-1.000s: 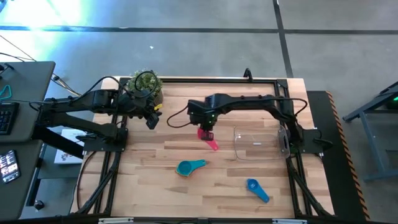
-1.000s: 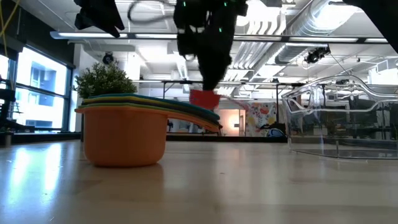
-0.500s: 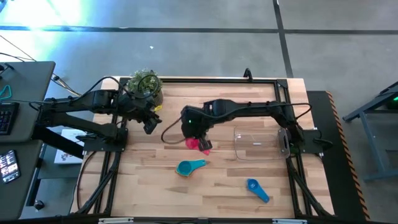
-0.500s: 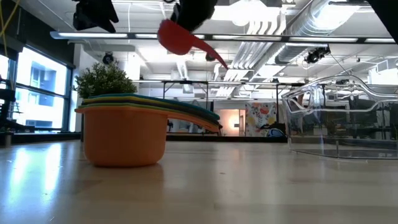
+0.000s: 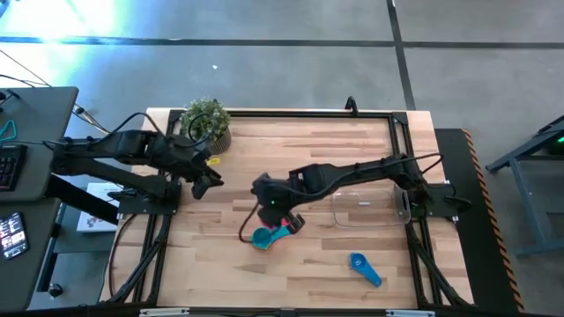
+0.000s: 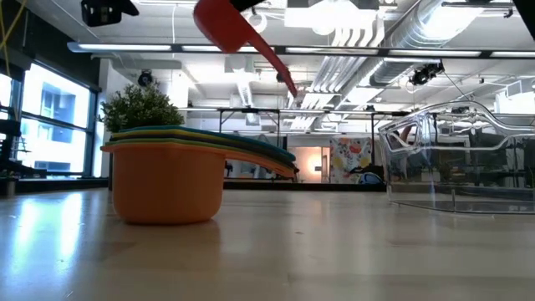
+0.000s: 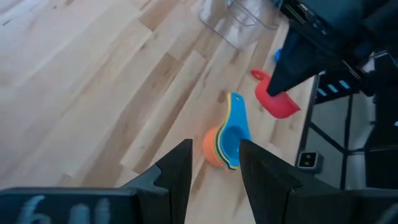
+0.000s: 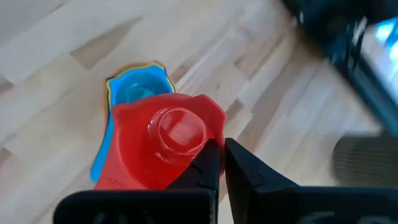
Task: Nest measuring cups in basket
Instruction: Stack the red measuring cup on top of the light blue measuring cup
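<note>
My right gripper [image 5: 282, 211] hangs over the table's middle, shut on the magenta measuring cup [image 8: 163, 146], which hovers well above a stack of nested cups [image 5: 263, 238] with a teal one on top and orange outermost [image 6: 167, 180]. The stack rests on its base. A blue cup [image 5: 364, 269] lies alone near the table's near edge. The clear basket [image 5: 338, 204] stands to the right of the stack. My left gripper [image 7: 214, 168] is open in the air near the table's left side, touching nothing. My right gripper pinches the magenta cup's rim [image 8: 214, 138] between its two fingers [image 8: 208, 163], coming from above. The cup is lifted clear of the table and tilted, its handle [image 6: 276, 67] sloping downward.
A potted green plant [image 5: 208, 121] stands at the far left corner, behind the stack in the low view [image 6: 140, 107]. Bare wood lies between the stack and the blue cup and along the near edge.
My right gripper has lifted the magenta cup off the table beside the basket and carried it up, leftward and toward the near edge, until it hangs over the stack. My left gripper has drifted away from the plant toward the near edge.
</note>
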`<action>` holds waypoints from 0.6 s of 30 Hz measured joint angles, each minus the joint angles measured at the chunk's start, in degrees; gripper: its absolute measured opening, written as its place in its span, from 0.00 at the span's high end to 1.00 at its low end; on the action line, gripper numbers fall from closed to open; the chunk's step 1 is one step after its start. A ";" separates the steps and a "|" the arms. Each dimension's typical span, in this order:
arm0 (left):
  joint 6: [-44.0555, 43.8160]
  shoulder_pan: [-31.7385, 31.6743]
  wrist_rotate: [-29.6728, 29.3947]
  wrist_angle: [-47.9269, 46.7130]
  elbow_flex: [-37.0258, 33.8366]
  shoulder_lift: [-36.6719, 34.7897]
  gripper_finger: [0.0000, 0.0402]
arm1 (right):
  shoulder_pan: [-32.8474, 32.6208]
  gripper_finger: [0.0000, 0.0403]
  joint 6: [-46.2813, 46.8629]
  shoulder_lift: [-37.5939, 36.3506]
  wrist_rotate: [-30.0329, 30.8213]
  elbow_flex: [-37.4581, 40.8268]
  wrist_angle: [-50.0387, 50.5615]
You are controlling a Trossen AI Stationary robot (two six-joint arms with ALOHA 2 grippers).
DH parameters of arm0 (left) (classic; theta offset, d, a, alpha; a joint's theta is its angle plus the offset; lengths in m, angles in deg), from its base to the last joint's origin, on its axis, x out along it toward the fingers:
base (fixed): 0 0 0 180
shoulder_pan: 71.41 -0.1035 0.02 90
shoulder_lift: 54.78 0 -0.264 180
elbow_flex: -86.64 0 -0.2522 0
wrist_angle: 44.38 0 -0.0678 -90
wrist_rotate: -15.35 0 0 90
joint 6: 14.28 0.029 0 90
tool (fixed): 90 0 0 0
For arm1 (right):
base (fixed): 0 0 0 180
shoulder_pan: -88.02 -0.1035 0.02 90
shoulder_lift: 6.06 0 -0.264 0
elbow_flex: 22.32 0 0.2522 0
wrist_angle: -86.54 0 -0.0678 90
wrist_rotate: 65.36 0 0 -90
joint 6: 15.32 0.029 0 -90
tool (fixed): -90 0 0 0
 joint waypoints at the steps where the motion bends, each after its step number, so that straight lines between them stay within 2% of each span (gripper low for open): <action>1: -0.27 0.34 0.00 0.00 0.00 -0.17 0.70 | -0.31 1.00 -2.42 0.00 0.14 0.00 -0.67; 6: -0.34 1.11 -0.51 0.00 0.00 -0.44 0.70 | -0.68 1.00 -10.00 0.00 -1.43 0.00 -5.97; 10: -0.79 1.20 -1.70 0.00 0.00 -0.41 0.70 | -0.06 1.00 -8.84 0.00 -3.99 0.00 -6.82; 18: -0.84 1.18 -2.10 0.02 0.00 -0.08 0.70 | 1.04 1.00 -4.21 2.13 -6.65 0.09 -0.99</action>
